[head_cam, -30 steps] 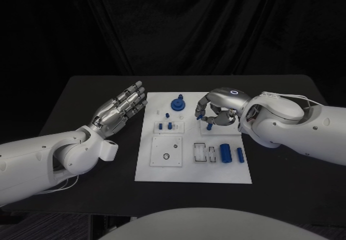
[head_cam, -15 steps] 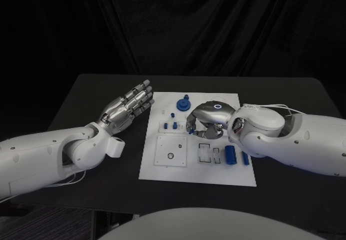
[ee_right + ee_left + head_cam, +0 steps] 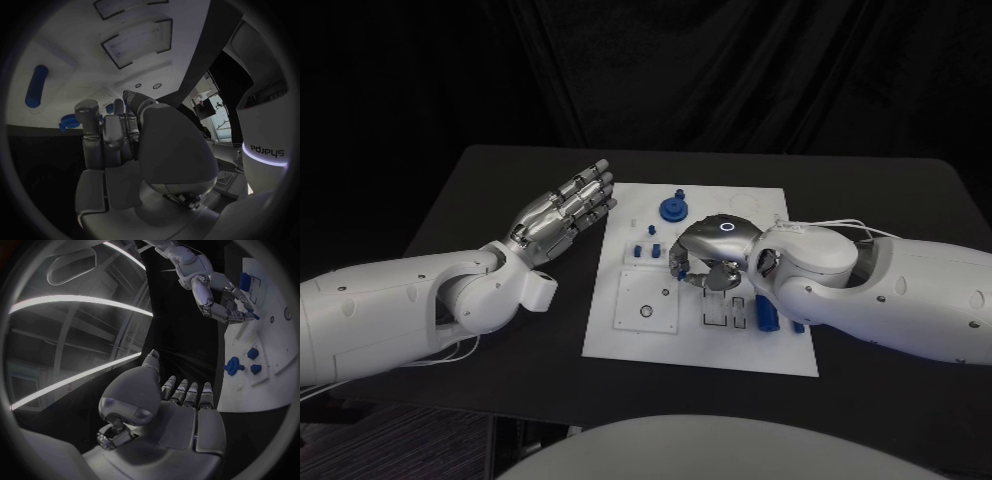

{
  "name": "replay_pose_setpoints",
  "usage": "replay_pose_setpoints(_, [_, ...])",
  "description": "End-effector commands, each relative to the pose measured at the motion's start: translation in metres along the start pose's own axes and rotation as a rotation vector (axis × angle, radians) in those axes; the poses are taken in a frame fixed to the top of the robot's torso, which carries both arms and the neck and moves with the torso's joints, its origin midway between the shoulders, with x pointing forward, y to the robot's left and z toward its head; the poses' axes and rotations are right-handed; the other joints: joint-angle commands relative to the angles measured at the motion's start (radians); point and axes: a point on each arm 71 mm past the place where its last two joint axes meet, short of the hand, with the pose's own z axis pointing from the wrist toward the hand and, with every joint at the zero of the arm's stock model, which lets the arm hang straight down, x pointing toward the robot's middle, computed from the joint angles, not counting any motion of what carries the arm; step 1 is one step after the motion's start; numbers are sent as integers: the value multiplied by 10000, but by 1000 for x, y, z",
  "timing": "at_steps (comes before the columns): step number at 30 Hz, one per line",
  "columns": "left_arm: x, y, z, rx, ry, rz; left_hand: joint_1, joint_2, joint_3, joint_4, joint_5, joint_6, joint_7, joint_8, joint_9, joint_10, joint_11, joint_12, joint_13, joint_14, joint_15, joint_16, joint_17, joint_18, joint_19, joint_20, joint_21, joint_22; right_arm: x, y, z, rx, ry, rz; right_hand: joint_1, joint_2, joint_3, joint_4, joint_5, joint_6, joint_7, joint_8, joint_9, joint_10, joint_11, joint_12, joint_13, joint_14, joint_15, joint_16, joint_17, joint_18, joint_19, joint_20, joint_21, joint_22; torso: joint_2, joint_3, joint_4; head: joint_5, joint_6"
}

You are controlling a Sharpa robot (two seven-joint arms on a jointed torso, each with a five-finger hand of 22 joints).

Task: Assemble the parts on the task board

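Head view: the white board lies mid-counter. The left hand hangs just off the board's left edge, fingers straight and spread, holding nothing. The right hand is curled over the board's middle; a blue gear stands behind it, small pegs to its left, a blue cylinder near its wrist.

Left wrist view: the left palm is flat and empty; across the board the right hand pinches a small blue part at its fingertips.

Right wrist view: the fingers are bunched together above the board, beside a cylinder.
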Motion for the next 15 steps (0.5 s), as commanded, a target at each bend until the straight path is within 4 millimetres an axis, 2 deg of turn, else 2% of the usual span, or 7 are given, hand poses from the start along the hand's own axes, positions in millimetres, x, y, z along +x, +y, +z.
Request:
replay_pose_setpoints(1, [1, -11, -1, 1666, 117, -176, 65, 44, 41, 22, 53, -60, 31, -43, -14, -12, 62, 48, 4, -3, 70, -35, -13, -143, 9, 89, -32, -10, 3, 2, 1, 83, 126, -230, -33, 38, -6, -28, 19, 49, 19, 15, 283, 57, -2, -66, -8, -64, -34, -34, -9, -42, 17, -2, -39, 755, 9, -14, 0, 22, -1])
replay_pose_setpoints(15, [2, -10, 0, 1577, 158, -208, 83, 42, 58, 33, 86, -65, 49, -42, -14, -17, 76, 54, 5, -3, 122, -35, -13, -159, 9, 124, -32, -10, 7, 10, 7, -38, 265, -190, -51, 21, -28, -32, 20, 32, 26, -8, 297, 76, 6, -89, -26, -72, -28, -40, -19, -41, 13, 0, -60, 753, 1, -6, -9, 115, -1])
